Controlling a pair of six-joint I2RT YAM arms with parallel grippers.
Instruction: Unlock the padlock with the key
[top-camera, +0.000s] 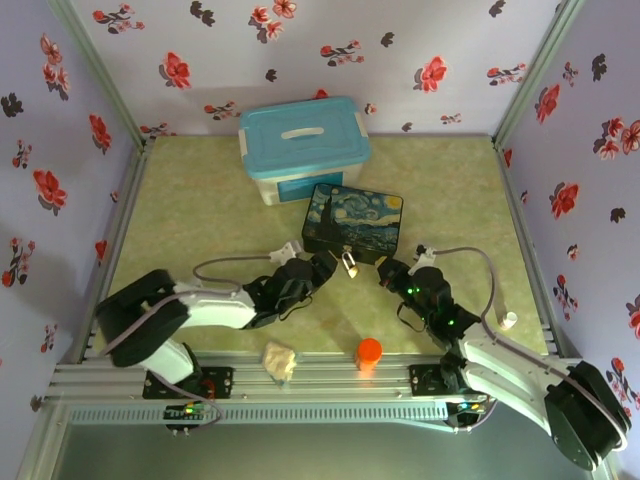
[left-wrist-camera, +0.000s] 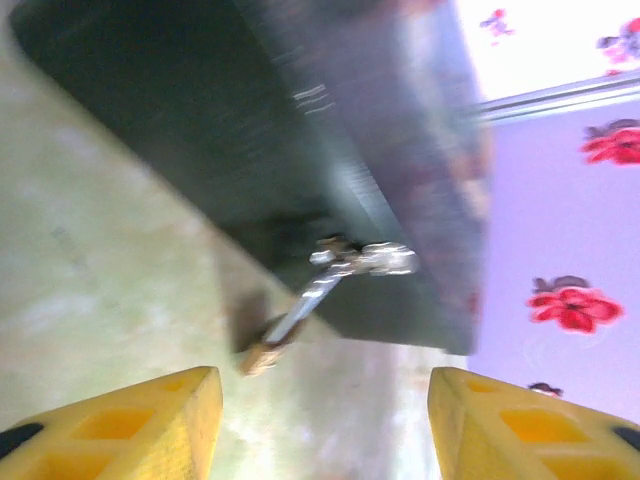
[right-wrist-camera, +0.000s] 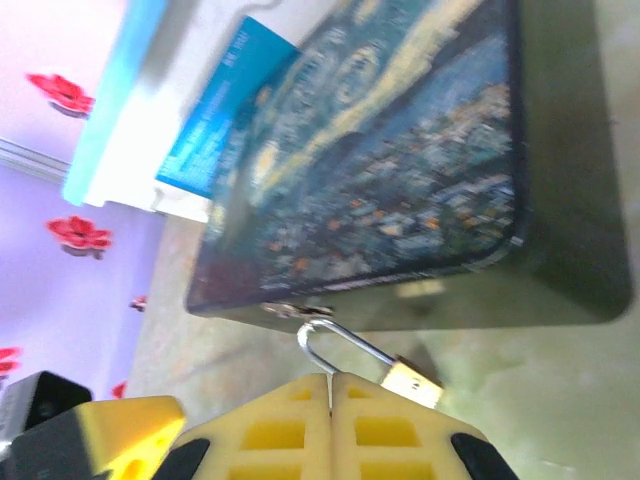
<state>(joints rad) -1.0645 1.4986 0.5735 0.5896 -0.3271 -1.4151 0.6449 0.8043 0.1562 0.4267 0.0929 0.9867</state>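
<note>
The padlock (right-wrist-camera: 409, 382) hangs from the latch on the near wall of the Starry Night tin (top-camera: 352, 220). Its long axis slants from the latch out toward the arms, with the brass body lowest. It lies between the two claws. The left gripper (left-wrist-camera: 320, 425), fingers spread wide around nothing, looks a touch nearer. The right gripper (right-wrist-camera: 330, 425) is pinched tight just short of the shackle, and whether it pinches the key is too small to tell. The table (top-camera: 200, 200) is pale green, with floral walls all round.

arms (top-camera: 210, 310): white shells, black joints | left hand (left-wrist-camera: 320, 405): yellow slotted fingers (left-wrist-camera: 130, 425) | cables (top-camera: 232, 259): grey
</note>
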